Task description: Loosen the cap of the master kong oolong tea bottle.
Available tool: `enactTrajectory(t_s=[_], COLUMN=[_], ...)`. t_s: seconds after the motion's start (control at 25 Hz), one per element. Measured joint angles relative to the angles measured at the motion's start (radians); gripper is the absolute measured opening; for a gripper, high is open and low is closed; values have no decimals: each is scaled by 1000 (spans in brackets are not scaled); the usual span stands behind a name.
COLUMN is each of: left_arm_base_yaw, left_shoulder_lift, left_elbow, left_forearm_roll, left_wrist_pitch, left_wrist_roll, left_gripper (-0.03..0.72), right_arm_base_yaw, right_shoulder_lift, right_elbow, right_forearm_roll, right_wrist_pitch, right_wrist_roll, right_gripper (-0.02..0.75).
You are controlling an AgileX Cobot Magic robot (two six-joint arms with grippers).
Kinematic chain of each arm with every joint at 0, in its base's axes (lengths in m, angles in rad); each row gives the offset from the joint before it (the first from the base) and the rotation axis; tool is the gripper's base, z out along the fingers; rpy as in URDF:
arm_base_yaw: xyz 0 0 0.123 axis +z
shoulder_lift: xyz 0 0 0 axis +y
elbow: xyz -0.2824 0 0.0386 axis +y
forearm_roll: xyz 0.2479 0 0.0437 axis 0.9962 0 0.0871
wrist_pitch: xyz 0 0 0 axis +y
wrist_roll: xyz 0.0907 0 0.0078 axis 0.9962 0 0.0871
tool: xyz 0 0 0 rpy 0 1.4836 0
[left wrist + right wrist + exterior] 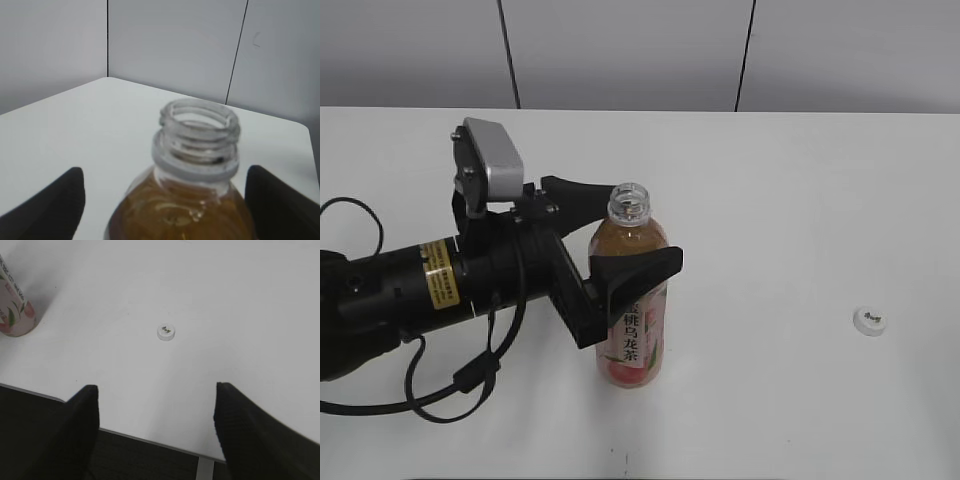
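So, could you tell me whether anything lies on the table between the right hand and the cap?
Nothing visible does. In the right wrist view the cap lies alone on bare white table, ahead of the open right hand; the bottle stands far off to the side.

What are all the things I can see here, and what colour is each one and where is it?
master kong oolong tea bottle: one, clear with amber tea and a pink label, standing upright on the table, neck open with no cap on.
cap: one, white with a small dark mark on top, lying alone on the table to the right of the bottle.
table: one, white, under everything.
wall: pale grey panels behind the table.
left gripper: one, black, jaws open on either side of the bottle.
right gripper: one, black, open and empty, above the table edge, short of the cap.
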Motion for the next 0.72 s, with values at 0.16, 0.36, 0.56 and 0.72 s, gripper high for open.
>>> enactTrajectory(t_s=[0.16, 0.36, 0.56, 0.72], left_arm_base_yaw=[0, 0, 0, 0], left_shoulder_lift=[-47, -129, -196, -275], left_elbow=[0, 0, 0, 0], left_forearm_roll=[-8, -11, -10, -8], left_wrist_pitch=[1, 39, 89, 176], left_wrist_roll=[-2, -15, -110, -170], left_gripper=[591, 591, 591, 591], right_arm_base_yaw=[0, 0, 0, 0], right_shoulder_lift=[0, 0, 0, 0], right_elbow=[0, 0, 0, 0], right_forearm_roll=[0, 0, 0, 0], right_wrist_pitch=[1, 1, 1, 1], right_wrist_roll=[0, 0, 0, 0], right_gripper=[544, 544, 544, 544])
